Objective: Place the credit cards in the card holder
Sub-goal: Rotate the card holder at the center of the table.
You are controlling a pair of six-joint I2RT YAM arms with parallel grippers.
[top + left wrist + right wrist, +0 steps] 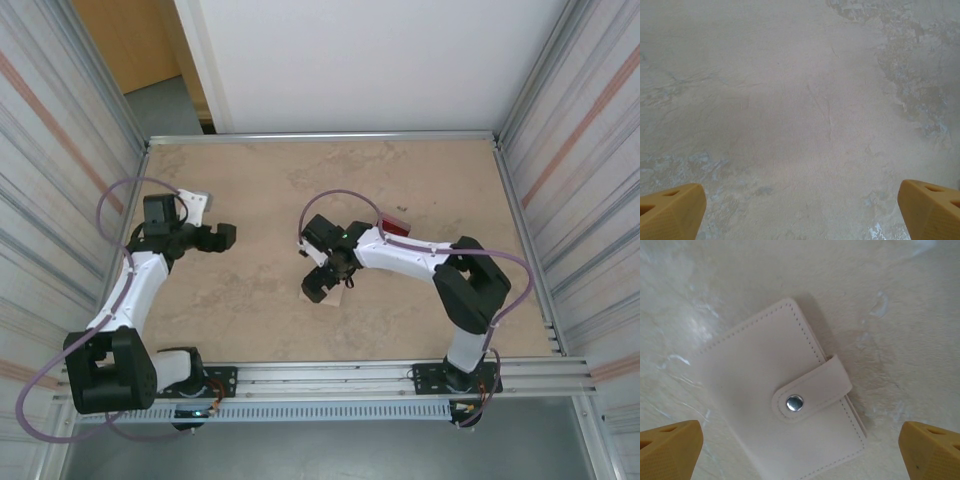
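While the right gripper hangs empty with jaws spread wide over the beige wallet, the credit card lies behind that arm, well apart from the left gripper, likewise spread and empty. Closing here would likely seize the wallet, not the card.

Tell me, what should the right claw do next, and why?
Probably lift straight up, then head for the red card, I'd judge. The right gripper hangs open either side of the beige wallet, holding nothing. The wallet lies flat, snap shut, while the card waits on the table beside that arm.
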